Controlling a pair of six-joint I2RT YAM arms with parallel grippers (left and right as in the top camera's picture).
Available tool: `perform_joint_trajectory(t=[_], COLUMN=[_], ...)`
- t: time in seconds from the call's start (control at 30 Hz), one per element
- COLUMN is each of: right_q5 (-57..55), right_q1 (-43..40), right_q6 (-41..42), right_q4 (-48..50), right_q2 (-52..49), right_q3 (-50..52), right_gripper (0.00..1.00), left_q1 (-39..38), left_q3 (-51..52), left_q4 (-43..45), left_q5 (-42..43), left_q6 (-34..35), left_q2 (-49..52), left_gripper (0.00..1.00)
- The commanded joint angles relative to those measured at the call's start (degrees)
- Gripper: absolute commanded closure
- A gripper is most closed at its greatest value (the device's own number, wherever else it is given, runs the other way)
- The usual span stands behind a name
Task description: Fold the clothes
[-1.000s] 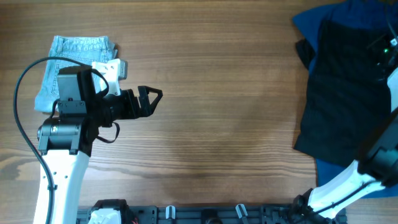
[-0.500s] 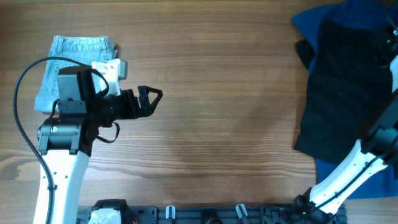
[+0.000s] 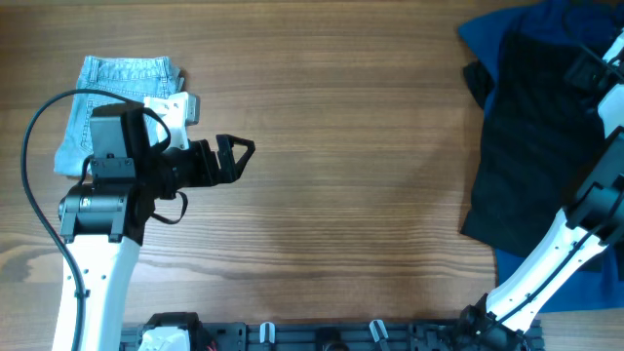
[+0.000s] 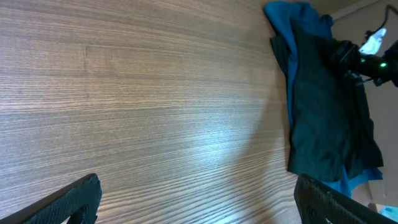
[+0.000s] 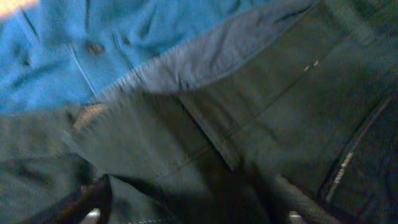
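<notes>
The black shorts (image 3: 531,146) lie at the right edge of the overhead frame, long axis running top to bottom, on top of the royal-blue garment (image 3: 497,34). The right hand (image 5: 189,190) hangs directly over their upper end, fingers apart and clamping nothing; this arm is the nearer one. The left hand (image 3: 239,153), fingers wide apart and empty, sits well apart at the left, near the folded denim shorts (image 3: 117,78). The black fabric is matte, limp and seamed. The surface (image 3: 370,195) is grained wood.
</notes>
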State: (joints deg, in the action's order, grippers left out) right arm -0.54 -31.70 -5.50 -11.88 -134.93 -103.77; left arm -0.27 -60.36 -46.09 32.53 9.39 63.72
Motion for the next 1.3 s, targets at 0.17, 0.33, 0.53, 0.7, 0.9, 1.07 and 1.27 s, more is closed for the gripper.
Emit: perform_joint_trajectory(t=[0.17, 0.33, 0.53, 0.7, 0.9, 1.07, 1.27], right_q5=[5.75, 18.1, 48.26, 58.49, 58.42, 58.42, 55.45], right_q1=[-1.42, -2.45, -2.12, 2.93, 16.13, 29.29, 43.89], right_q6=[3.52, 5.51, 5.55, 5.75, 5.57, 5.51, 4.33], right_q4=[0.44, -0.52, -0.42, -3.85, -10.14, -12.66, -13.9], right_q2=[-0.39, 6.34, 15.17, 20.79, 25.51, 26.82, 30.58], right_q3=[-0.66, -0.66, -0.66, -0.66, -0.66, -0.66, -0.66], right_gripper=[0.96, 0.96, 0.96, 0.96, 0.96, 0.96, 0.96], left_q1=[-0.26, -0.26, -0.26, -0.26, -0.24, -0.24, -0.26], left_q3=[-1.05, -1.05, -1.05, -1.05, -1.05, -1.05, -1.05], left_q4=[0.13, -0.02, 0.0, -0.04, -1.31, -1.99, -6.64], left_q5=[1.11, 1.11, 2.14, 3.04, 2.32, -1.64, -9.05], left_q6=[1.7, 1.81, 1.84, 1.81, 1.38, 1.38, 1.31], left_q2=[-0.7, -0.7, -0.72, -1.07, -4.83, -11.56, -17.25], left_gripper=[0.0, 0.0, 0.0, 0.0, 0.0, 0.0, 0.0])
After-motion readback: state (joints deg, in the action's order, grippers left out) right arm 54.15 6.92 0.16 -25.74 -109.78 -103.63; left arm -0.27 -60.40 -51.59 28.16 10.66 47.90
